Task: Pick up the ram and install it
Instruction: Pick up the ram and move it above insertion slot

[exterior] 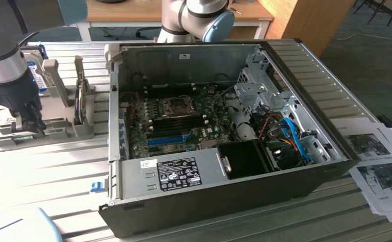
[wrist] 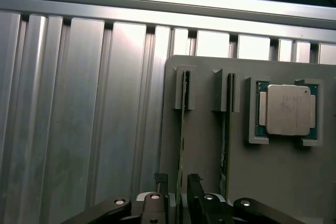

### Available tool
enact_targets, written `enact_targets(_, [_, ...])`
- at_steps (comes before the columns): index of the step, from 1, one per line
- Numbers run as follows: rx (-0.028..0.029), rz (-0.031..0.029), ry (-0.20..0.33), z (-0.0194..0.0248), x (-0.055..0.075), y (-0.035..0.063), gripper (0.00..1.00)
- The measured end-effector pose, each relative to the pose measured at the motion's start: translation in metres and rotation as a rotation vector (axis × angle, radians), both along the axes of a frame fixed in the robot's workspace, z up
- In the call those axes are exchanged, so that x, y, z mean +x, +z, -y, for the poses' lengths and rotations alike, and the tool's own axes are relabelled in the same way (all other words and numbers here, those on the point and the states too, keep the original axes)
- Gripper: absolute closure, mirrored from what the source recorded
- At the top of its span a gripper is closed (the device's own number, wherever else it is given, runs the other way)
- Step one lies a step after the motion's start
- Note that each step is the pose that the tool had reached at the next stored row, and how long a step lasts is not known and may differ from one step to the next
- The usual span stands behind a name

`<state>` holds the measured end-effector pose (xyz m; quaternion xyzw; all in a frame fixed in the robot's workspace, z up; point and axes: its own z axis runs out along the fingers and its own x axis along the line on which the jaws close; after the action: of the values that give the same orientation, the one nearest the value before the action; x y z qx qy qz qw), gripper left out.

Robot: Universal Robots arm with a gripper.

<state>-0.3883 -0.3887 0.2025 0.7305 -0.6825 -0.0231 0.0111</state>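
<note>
Ram stands on its long edge in a slot of the grey holder, at the far left of the exterior view, mid-height, well apart from the open PC case at frame centre. Gripper sits low over it w/ jaws apart: one dark finger on each side of the stick, not clamped as far as the wrist view shows, so nothing is held. Edge-up parking prob. has a reason: both flat faces are exposed for a pinch, & the holder's end brackets keep the thin board from tipping. A 2nd stick sits in the neighbouring slot, parallel & just beside. A CPU lies flat in a square recess beyond that.

Materials:
- Ram: thin green board, narrow & long, seen edge-on.
- Holder: matte grey, looks like plastic, blocky w/ U-shaped uprights.
- CPU: dull metal lid w/ rounded corners on a green base.
- Worktop: ribbed aluminium, long grooves, soft sheen.
- Case: dark outside, bare sheet metal inside. The motherboard lies flat on its floor w/ black memory slots facing up, approx centre of the exterior view, so open to access from above
</note>
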Motion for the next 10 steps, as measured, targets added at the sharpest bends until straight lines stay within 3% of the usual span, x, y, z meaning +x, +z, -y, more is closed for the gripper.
enact_targets(10, [0.0,0.0,0.0,0.0,0.0,-0.0018,0.72])
